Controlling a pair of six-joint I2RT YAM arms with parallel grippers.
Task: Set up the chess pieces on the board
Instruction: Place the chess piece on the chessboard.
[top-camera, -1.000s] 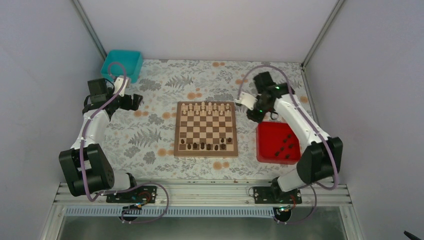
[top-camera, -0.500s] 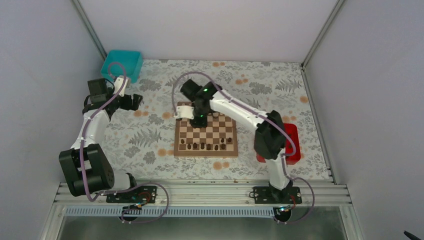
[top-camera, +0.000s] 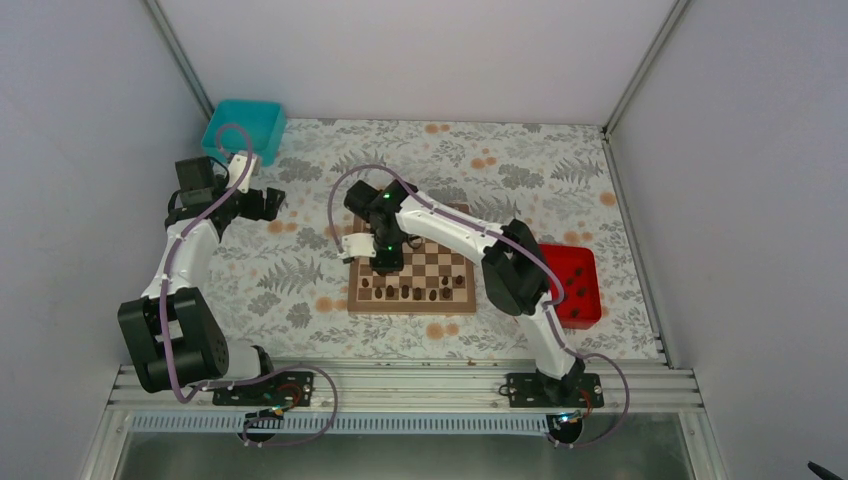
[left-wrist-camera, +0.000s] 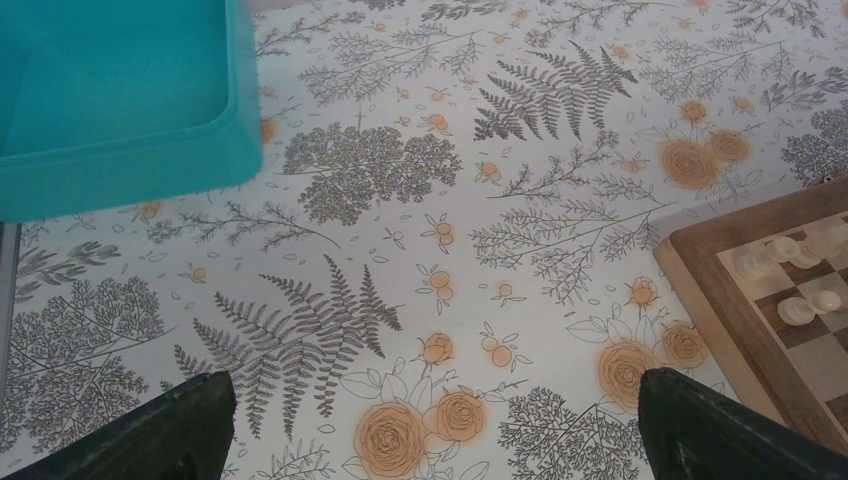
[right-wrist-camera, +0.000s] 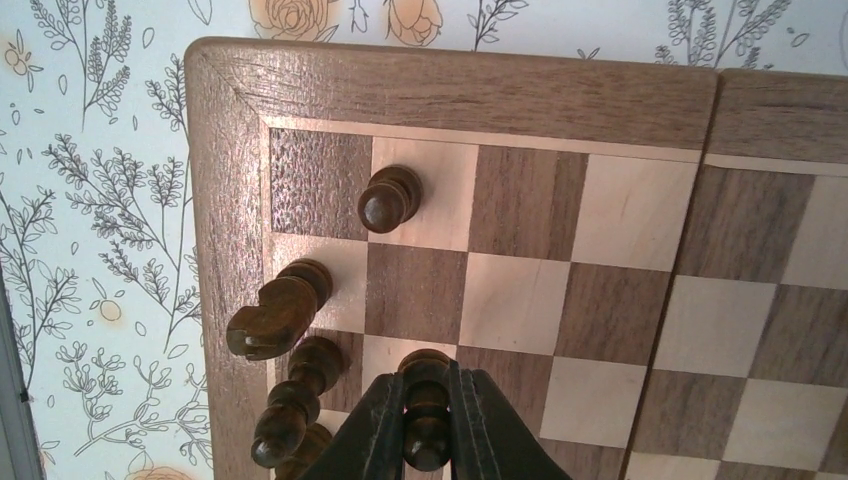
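Dark pieces (right-wrist-camera: 275, 318) are crowding the board (right-wrist-camera: 450, 90) corner just beside the right gripper (right-wrist-camera: 428, 400); the squares on its other side are standing open.

Dark chess pieces (top-camera: 405, 292) on wooden board (top-camera: 410, 308)

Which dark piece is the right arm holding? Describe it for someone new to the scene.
Find the wooden chessboard mid-table, then go to its near-left corner. It is the round-headed dark pawn clamped in the right pincer; the knight and lone pawn nearby stand free.
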